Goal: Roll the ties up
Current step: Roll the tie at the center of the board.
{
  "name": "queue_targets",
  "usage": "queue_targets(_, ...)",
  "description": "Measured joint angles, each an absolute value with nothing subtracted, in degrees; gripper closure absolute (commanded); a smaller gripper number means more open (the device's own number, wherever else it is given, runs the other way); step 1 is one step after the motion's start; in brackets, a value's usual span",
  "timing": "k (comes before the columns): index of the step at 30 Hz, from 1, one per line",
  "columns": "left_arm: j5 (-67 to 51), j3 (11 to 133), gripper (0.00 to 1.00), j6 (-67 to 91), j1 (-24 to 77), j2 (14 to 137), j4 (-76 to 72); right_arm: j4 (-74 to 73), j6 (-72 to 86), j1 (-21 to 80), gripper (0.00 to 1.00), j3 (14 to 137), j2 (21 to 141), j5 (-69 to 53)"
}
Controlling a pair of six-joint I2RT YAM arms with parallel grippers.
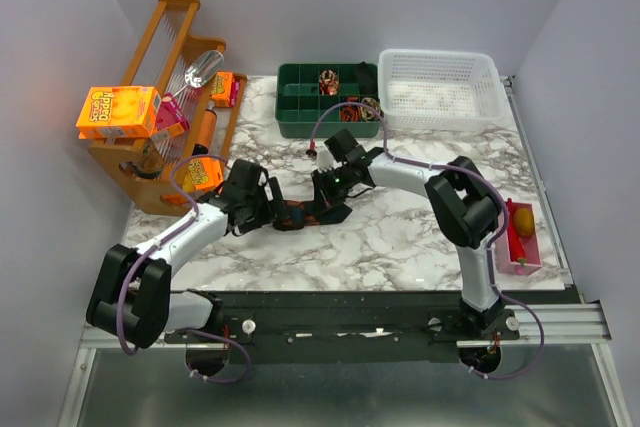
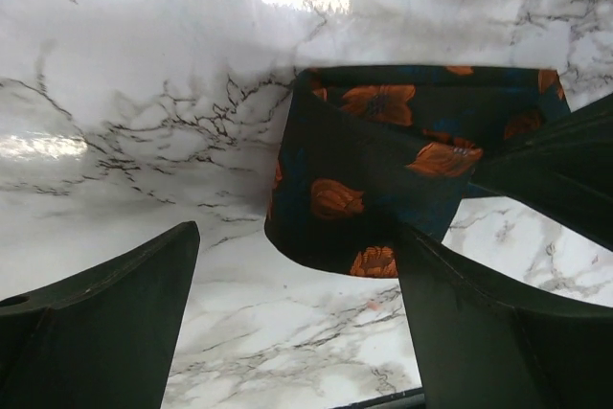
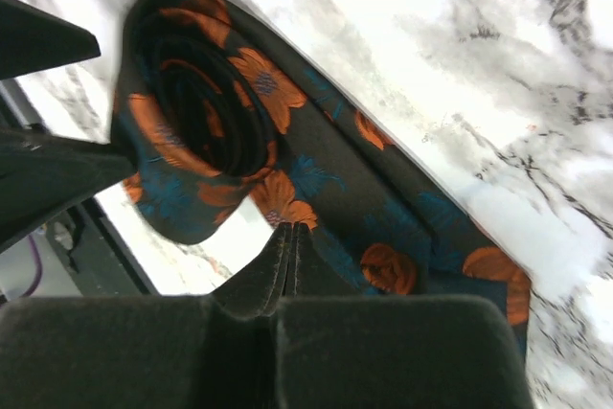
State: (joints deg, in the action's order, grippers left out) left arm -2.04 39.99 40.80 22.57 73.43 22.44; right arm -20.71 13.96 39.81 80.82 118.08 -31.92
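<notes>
While the left end effector (image 2: pixel 297 233) gapes, right end effector (image 3: pixel 287 230) sits closed atop tie (image 2: pixel 364 155).

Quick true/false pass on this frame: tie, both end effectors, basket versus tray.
1. The dark orange-flowered fabric tie lies partly coiled on the white marble table. True.
2. The left end effector is shut. False: it is open, fingers apart.
3. The right end effector is shut, tips on the tie's flat strip. True.
4. The white plastic mesh basket stands left of the green compartment tray. False: it stands right of it.
</notes>
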Motion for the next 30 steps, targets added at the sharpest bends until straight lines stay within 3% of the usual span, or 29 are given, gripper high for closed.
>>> queue_targets(11,-11.1,35.6,0.08,42.7,19.6,73.3,12.2,-21.3,13.8,40.8,1.0,79.5,119.4,-30.6)
queue_targets(17,-11.5,35.6,0.17,42.6,19.6,71.6,13.0,-21.3,13.9,41.1,1.0,79.5,119.3,-30.7)
queue_targets(19,-11.6,35.6,0.28,42.5,19.6,69.8,13.9,-21.4,13.9,41.2,1.0,79.5,119.3,-30.7)
queue_targets(20,-11.6,35.6,0.43,42.5,19.6,68.8,14.3,-21.5,13.9,41.3,1.0,79.5,119.3,-30.7)
queue_targets(22,-12.0,35.2,0.6,42.7,19.6,66.2,15.3,-21.7,13.8,41.3,1.0,79.6,119.3,-30.6)
queue_targets(23,-12.2,34.9,0.77,42.5,19.6,65.1,15.7,-21.9,13.8,41.3,1.0,79.7,119.3,-30.6)
queue_targets(24,-12.7,34.3,0.84,42.6,19.6,64.0,15.9,-22.2,13.8,41.3,1.0,79.8,119.3,-30.6)
queue_targets(27,-13.5,32.9,1.0,42.9,20.2,62.1,16.6,-22.7,13.8,41.3,1.0,80.0,119.3,-30.5)
queue_targets(30,-13.5,32.1,1.0,43.3,22.7,61.9,17.8,-22.9,13.8,41.3,1.0,80.0,119.3,-30.5)
